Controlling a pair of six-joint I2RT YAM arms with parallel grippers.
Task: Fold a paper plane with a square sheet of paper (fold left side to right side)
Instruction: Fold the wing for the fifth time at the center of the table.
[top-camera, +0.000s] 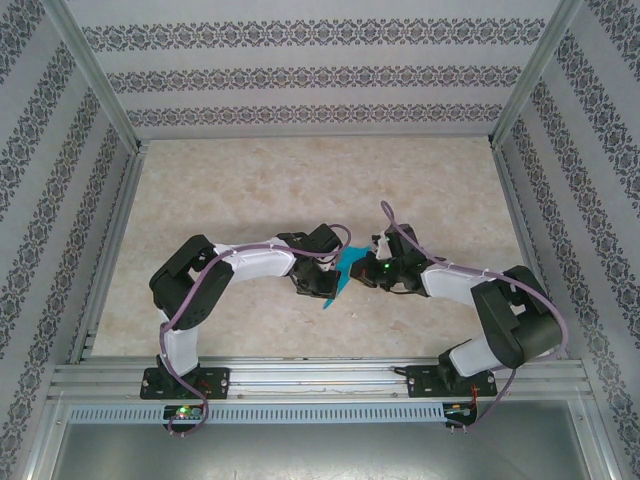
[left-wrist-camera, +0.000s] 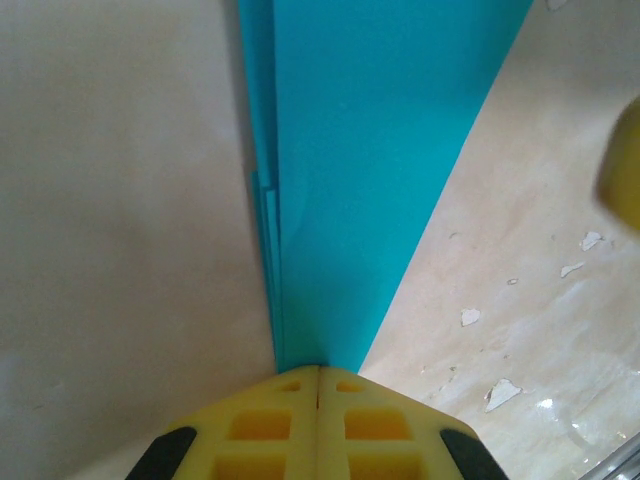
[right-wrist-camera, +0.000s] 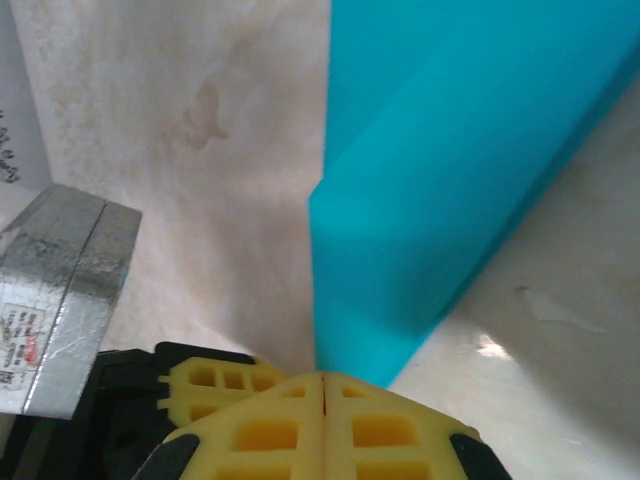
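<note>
Paper (left-wrist-camera: 370, 150) sat clamped in left pincer (left-wrist-camera: 318, 372), right pincer (right-wrist-camera: 325, 378) empty, both closed tight; uneven pulling could tear it or skew its layers.

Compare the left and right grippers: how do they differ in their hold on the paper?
The left gripper reaches the paper from the left, the right gripper from the right. Stacked layer edges show above the left gripper; a wider folded flap shows above the right gripper. Both are shut, only the left on the paper.

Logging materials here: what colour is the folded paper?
Plain teal-blue paper, unmarked; shows best in the left wrist view.
</note>
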